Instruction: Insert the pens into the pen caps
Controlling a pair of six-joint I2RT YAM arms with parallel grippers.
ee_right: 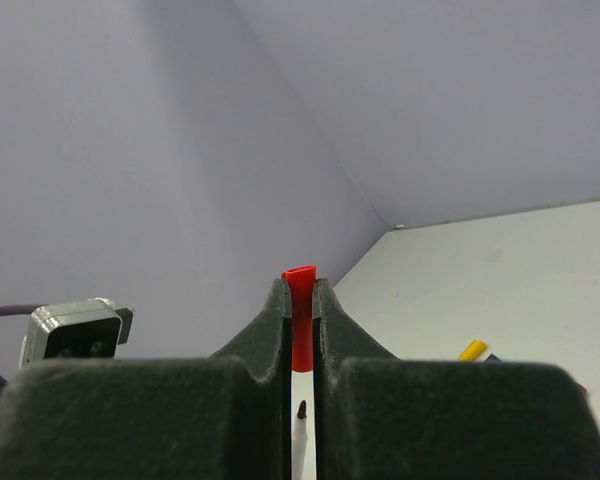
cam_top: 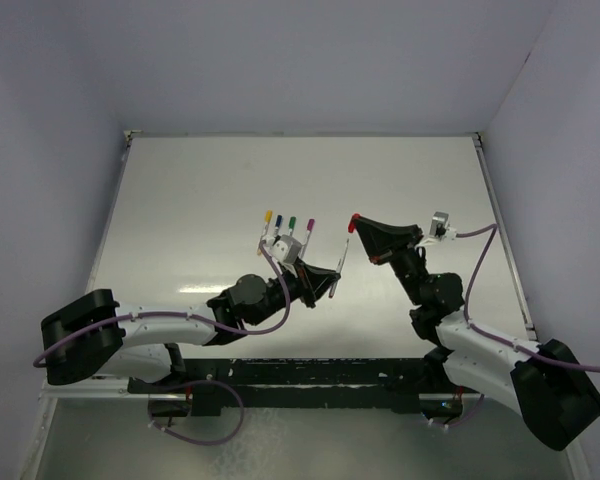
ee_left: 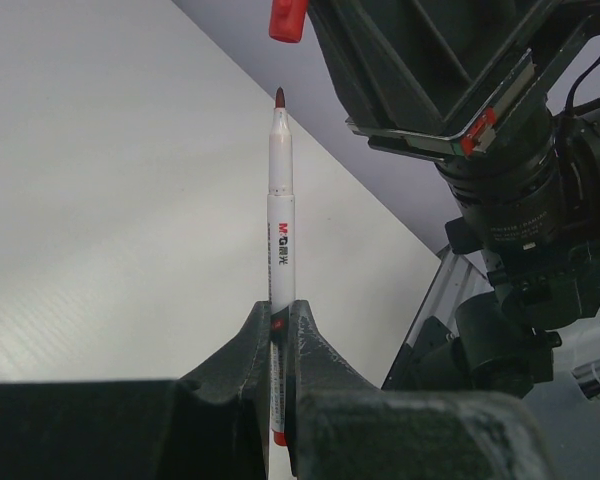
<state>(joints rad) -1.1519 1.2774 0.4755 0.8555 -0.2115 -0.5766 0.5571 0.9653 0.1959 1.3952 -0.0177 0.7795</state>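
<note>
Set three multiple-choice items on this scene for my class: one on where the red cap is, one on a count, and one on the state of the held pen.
1. Where is the red cap?
A lying flat
B in the right gripper
C out of view

2. How many coloured ends lie in a row on the table?
A two
B six
C four

3. The pen in the left gripper is:
A bare-tipped, just short of the cap
B fully capped
C snapped in two

Key:
1 B, the right wrist view shows it clamped there.
2 C, yellow, blue, green and purple show from above.
3 A, the left wrist view shows a gap between tip and cap.
</note>
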